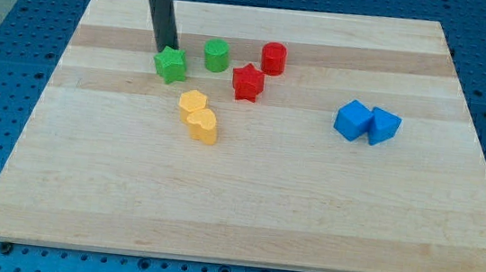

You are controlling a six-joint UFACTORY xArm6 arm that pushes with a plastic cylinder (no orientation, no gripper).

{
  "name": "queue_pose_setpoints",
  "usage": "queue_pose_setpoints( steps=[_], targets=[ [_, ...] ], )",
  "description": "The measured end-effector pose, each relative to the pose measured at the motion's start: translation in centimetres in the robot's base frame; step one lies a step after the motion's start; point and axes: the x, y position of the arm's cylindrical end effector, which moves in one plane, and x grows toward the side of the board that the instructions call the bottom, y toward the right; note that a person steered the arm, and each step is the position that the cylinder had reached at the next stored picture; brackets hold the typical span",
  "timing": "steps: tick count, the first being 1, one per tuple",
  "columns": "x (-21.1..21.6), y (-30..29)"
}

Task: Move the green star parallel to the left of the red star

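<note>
On the worktop (244,209) our rod ends just behind the green star (171,64), hiding my tip (169,49) where they meet; no claw shows. The red star (248,82) sits to its right, slightly lower.
</note>
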Motion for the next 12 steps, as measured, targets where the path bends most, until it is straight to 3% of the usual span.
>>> queue_pose_setpoints(
  steps=[1, 4, 8, 12],
  targets=[
    [0.0, -2.0],
    [3.9, -1.8],
    [5.3, -0.8],
    [3.6, -2.6]
  ],
)
